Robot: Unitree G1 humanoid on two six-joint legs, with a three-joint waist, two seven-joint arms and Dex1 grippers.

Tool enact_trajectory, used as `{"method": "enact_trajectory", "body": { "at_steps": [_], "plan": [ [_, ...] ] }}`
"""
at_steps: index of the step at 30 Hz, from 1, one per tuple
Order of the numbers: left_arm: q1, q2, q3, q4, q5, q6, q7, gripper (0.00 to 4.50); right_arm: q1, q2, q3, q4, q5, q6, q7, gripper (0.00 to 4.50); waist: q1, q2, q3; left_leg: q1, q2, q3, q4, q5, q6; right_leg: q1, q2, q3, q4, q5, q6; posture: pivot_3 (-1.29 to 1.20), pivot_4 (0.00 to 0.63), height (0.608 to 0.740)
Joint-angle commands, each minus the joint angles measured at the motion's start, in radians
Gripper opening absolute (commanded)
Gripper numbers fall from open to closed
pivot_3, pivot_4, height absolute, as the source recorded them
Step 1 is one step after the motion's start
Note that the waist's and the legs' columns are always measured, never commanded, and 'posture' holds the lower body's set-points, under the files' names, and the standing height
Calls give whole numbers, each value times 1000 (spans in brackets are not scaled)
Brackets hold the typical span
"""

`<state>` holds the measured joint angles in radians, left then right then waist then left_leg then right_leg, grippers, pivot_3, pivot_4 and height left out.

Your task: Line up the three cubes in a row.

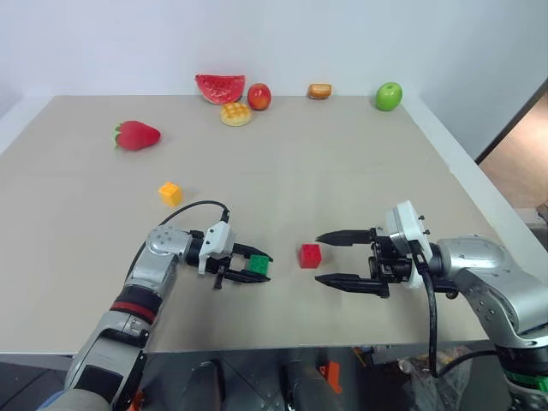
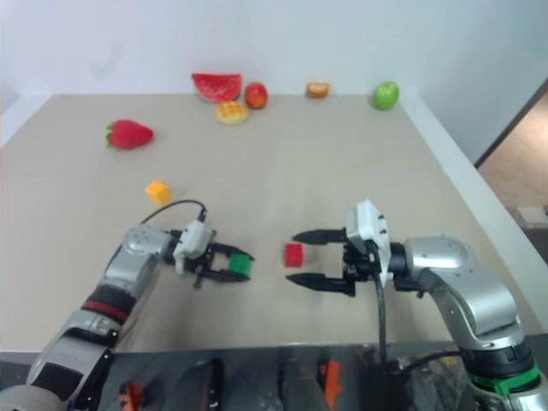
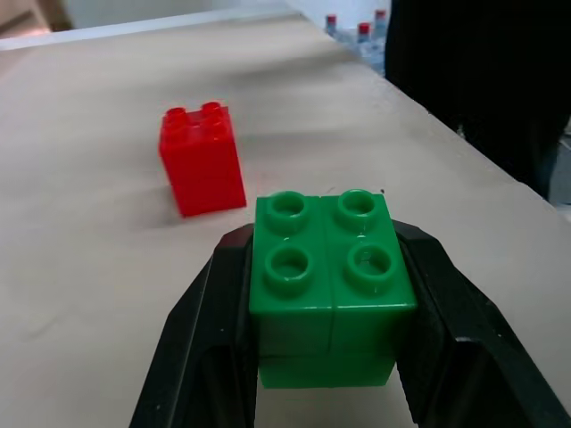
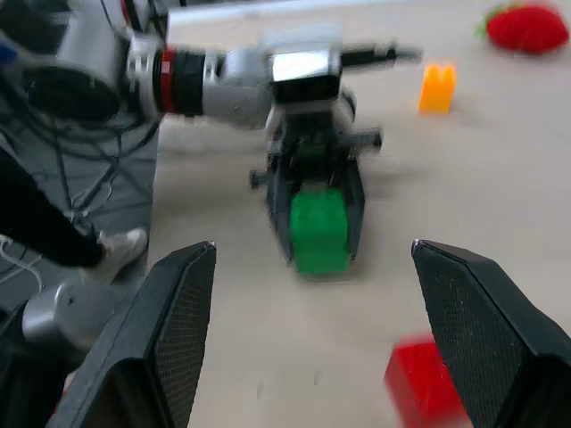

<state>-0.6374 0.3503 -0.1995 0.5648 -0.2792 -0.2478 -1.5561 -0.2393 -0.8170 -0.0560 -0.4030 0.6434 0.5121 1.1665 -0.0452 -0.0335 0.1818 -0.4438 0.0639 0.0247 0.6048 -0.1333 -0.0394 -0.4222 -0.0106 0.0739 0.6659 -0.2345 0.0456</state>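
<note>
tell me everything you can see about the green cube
The green cube is a small glossy plastic building block with four round hollow studs on top in a two-by-two grid; a faint seam runs down its middle. It sits upright, clamped between the two black jaws of the left gripper, which press on its opposite side faces. It is near the front of the beige table, with the red cube a short gap away and not touching it. Whether its base rests on the table cannot be told.
</note>
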Motion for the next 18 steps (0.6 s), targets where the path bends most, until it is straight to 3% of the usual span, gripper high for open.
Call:
{"method": "enact_trajectory", "body": {
  "at_steps": [1, 18],
  "plan": [
    [-49, -17, 14, 62, 30, -73, 35, 1341, 22, -43, -58, 24, -9, -44, 37, 3627, 1, 0, 0, 0, 0, 0, 0, 0, 0, 0, 0, 0, 0, 0, 0, 0, 150, 740],
    [-64, -79, 27, 121, 61, -86, 161, 1341, -12, -55, -70, 159, -52, -116, 61, 3627, 0, 0, 0, 0, 0, 0, 2, 0, 0, 1, 0, 0, 0, 1, 1, 0, 150, 740]
  ]
}}
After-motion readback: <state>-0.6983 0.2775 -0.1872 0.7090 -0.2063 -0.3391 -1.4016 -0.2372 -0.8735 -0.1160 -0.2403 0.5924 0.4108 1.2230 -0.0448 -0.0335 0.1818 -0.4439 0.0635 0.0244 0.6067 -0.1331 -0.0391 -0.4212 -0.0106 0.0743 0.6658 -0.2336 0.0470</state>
